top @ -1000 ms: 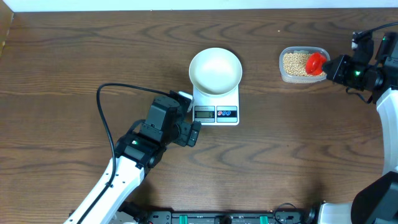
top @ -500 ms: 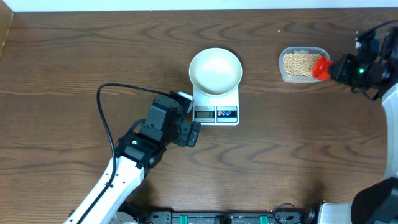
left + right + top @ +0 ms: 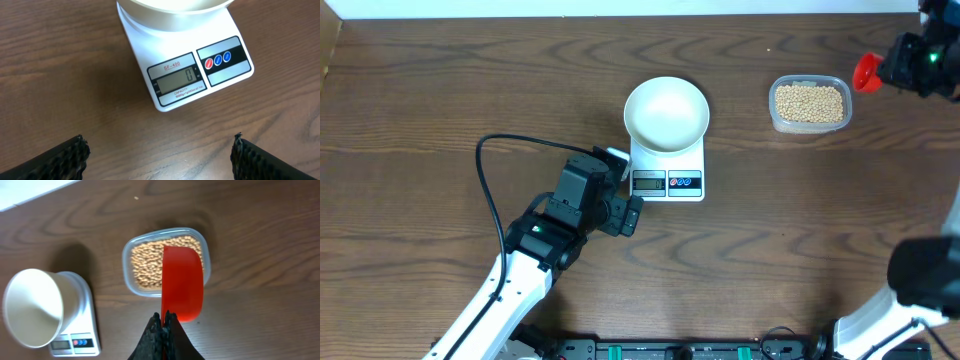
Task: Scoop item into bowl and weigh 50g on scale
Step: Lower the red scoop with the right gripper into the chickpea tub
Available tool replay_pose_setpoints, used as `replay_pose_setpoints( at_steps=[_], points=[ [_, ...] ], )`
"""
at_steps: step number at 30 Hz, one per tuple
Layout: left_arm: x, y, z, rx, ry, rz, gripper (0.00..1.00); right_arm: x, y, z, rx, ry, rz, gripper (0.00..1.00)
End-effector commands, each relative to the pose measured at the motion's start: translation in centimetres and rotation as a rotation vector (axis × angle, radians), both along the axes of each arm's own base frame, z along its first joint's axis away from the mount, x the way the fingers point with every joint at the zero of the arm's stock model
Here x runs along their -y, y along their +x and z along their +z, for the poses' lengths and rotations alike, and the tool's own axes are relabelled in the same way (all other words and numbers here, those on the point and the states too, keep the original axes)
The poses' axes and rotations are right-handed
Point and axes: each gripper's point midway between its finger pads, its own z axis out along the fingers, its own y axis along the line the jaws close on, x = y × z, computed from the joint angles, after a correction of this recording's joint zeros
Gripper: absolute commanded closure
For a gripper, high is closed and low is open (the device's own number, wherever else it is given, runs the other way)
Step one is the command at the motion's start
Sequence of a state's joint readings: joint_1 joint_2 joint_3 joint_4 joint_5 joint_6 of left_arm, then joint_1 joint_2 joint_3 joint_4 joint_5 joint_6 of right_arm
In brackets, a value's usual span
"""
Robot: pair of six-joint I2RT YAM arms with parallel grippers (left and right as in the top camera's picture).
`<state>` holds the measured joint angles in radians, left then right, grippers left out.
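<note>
While my right gripper (image 3: 163, 317) clamps the red scoop (image 3: 183, 282) | beans (image 3: 145, 265) lie just ahead of it | I should dip shallow, lift level

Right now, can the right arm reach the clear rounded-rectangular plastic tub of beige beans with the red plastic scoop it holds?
Probably yes. The right gripper, shut on the red scoop, hangs close by the open tub; nothing lies between them.

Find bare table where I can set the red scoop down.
Bare wood: between the white rectangular scale and the clear plastic bean tub, and in front of that tub. Crowded: the scale's left, by the open left tool.
</note>
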<state>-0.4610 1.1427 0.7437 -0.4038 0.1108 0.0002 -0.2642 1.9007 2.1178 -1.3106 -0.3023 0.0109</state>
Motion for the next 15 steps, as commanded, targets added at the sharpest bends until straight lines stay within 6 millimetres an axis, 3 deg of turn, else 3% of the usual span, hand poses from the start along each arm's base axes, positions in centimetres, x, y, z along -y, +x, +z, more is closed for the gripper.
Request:
replay_pose_setpoints(
  at_steps=[1,6,15],
  points=[
    [0.2,0.0,0.3,0.005,-0.008,-0.010,0.07,0.2,1.6,-1.7,-0.041,-0.053,0.034,0.99],
    [0.2,0.0,0.3,0.005,-0.008,-0.010,0.07,0.4,2.6,-5.2,-0.117,-0.065,0.067,0.99],
    [0.2,0.0,0.3,0.005,-0.008,-0.010,0.07,1.3,3.1,-9.2,-0.207,-0.093,0.079,0.99]
  ],
)
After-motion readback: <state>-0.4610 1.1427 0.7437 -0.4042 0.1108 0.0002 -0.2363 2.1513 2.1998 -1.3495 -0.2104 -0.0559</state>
